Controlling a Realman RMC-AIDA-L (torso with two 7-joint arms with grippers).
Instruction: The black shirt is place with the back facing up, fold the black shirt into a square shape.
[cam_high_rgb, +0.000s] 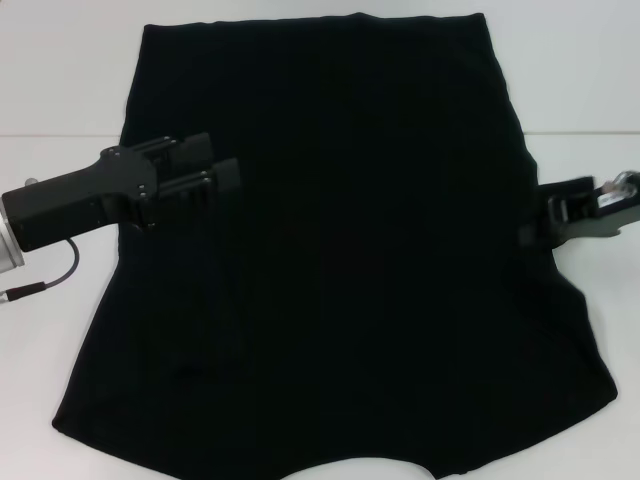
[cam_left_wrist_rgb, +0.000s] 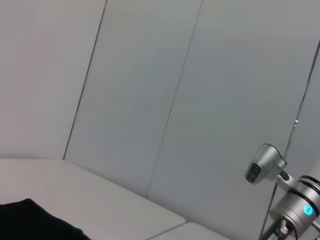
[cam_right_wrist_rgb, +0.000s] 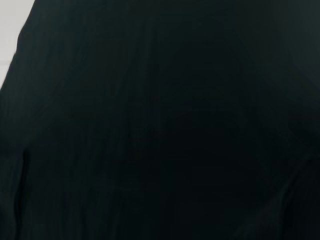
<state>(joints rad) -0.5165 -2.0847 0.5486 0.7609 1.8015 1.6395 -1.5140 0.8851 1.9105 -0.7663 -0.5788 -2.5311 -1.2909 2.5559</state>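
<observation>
A black shirt (cam_high_rgb: 350, 250) lies spread flat across a white counter (cam_high_rgb: 60, 90), its hem at the far edge and its neck opening at the near edge, plain side up with no lettering showing. The left gripper (cam_high_rgb: 225, 165) reaches in from the left and hangs over the shirt's left flank, roughly at mid-length; its two dark jaws stand a little apart, one above the other, and whether any cloth lies between them cannot be told against the black fabric. The right gripper (cam_high_rgb: 535, 232) sits at the shirt's right edge, touching or just over the hem of that side, and how its jaws stand cannot be told. The right wrist view is filled almost wholly with the shirt's dark cloth (cam_right_wrist_rgb: 160, 125), a sliver of counter at one corner; the left wrist view looks away toward a panelled wall (cam_left_wrist_rgb: 150, 90), catching only a corner of the shirt (cam_left_wrist_rgb: 30, 220).

Judging from the layout, the fold has barely begun: both sides look unfolded, and the arms appear placed for the first lengthwise fold. The next move likely calls for the right gripper to open, keeping the soft fabric from bunching.
</observation>
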